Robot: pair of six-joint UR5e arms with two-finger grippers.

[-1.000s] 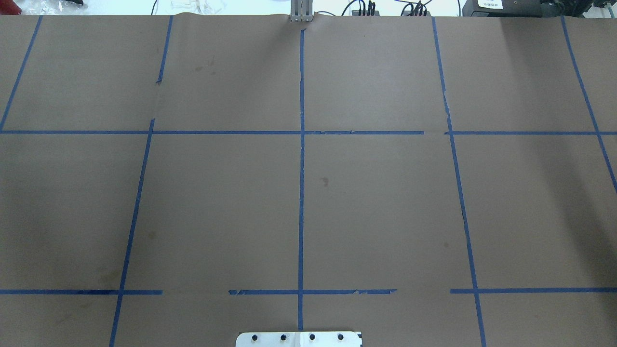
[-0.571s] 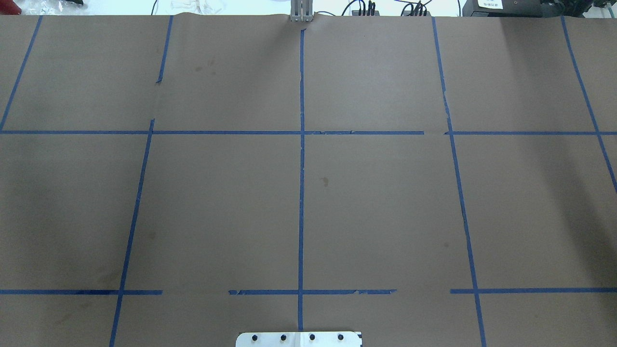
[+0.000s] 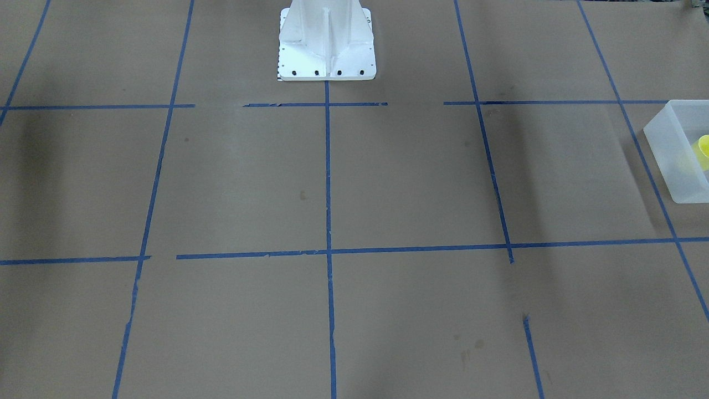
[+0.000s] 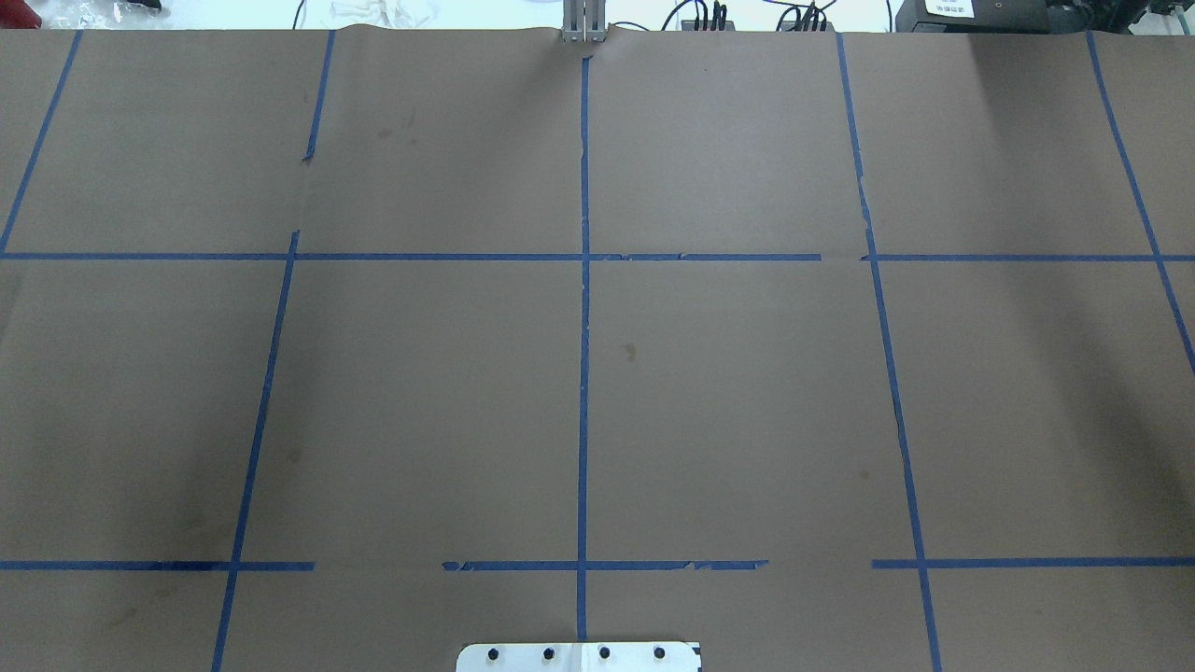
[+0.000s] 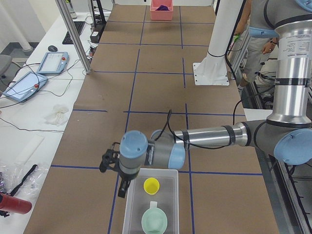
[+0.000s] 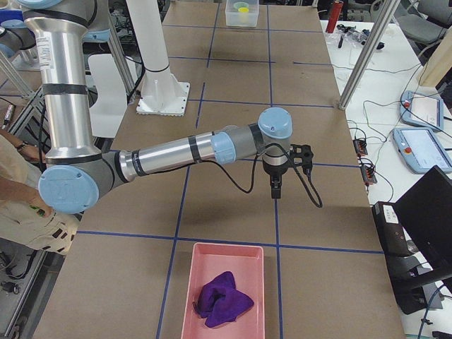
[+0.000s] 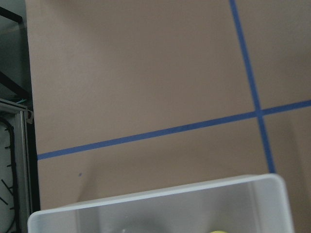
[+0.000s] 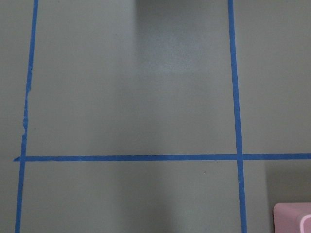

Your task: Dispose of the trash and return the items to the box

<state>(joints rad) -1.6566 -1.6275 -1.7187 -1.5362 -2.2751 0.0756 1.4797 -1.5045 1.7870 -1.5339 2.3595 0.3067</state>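
Observation:
The frosted white box [image 5: 173, 204] stands at the table's end on my left; it also shows in the front view [image 3: 673, 149] and the left wrist view [image 7: 160, 192]. The yellow cup [image 5: 151, 185] stands upright inside it, beside a mint-green bowl [image 5: 154, 220]; the cup also shows in the front view [image 3: 704, 148]. My left gripper [image 5: 124, 188] points down just outside the box's corner, away from the cup. My right gripper [image 6: 275, 191] hangs over bare paper, a tile away from the pink tray [image 6: 185, 296]. I cannot tell whether either gripper is open or shut.
The pink tray holds a purple cloth [image 6: 222, 302] and stands at the table's end on my right [image 5: 161, 11]. The white robot base [image 3: 327, 55] stands at the near edge. A person [image 5: 253, 44] stands beside it. An aluminium post stands at the far edge.

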